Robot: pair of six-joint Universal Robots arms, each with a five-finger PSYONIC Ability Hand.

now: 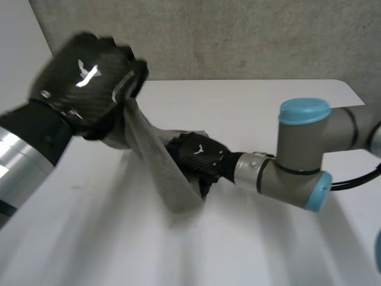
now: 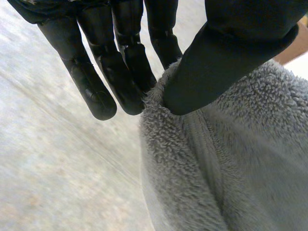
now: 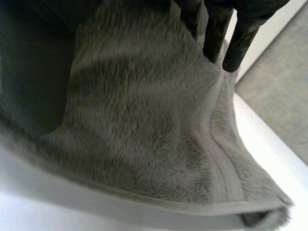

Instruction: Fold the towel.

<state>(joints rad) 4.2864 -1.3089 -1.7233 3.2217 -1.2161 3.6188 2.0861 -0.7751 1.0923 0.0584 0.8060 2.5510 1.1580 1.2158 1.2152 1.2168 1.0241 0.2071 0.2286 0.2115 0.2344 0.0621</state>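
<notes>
Towel [image 1: 156, 156] hangs mid-frame, strung from my left hand [image 1: 83, 77] at upper left, thumb pinching its edge, down to my right hand [image 1: 199, 155] at centre, fingers spread open at it. Lifting for the fold, I judge; next, lay one half over, edges matched.

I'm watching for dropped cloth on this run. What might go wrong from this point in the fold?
The left hand pinches just the edge of the towel between thumb and fingers, high above the table; it may slip free. The towel hangs bunched as a narrow strip down to the right hand, so the fold may land crooked.
</notes>
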